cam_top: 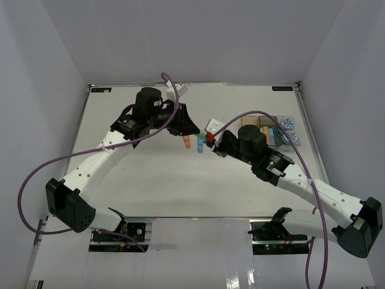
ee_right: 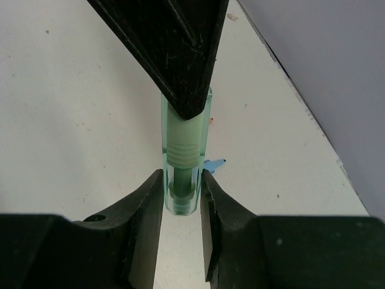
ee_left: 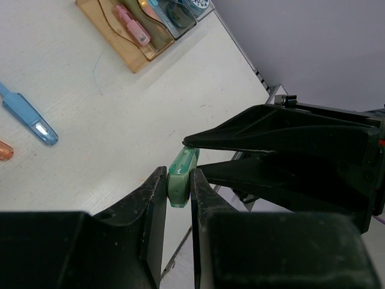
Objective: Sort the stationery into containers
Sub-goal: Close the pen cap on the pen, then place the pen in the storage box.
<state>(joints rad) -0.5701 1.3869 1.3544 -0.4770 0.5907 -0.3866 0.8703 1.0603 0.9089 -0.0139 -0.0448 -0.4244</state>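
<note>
**Passing the green stick from one pincer to the other**

Left wrist view: my left pincer (ee_left: 179, 183) squeezes the green stick (ee_left: 183, 161), low in the middle. Right wrist view: my right pincer (ee_right: 181, 180) squeezes the same stick, low in the middle too. Top view: the bins (cam_top: 267, 122) sit at the upper right. Next, I think the left must let go so the right can carry it there.

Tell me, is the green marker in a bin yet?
Not yet. The green marker is pinched between the right gripper and the left gripper, one at each end, well away from the amber bin.
</note>
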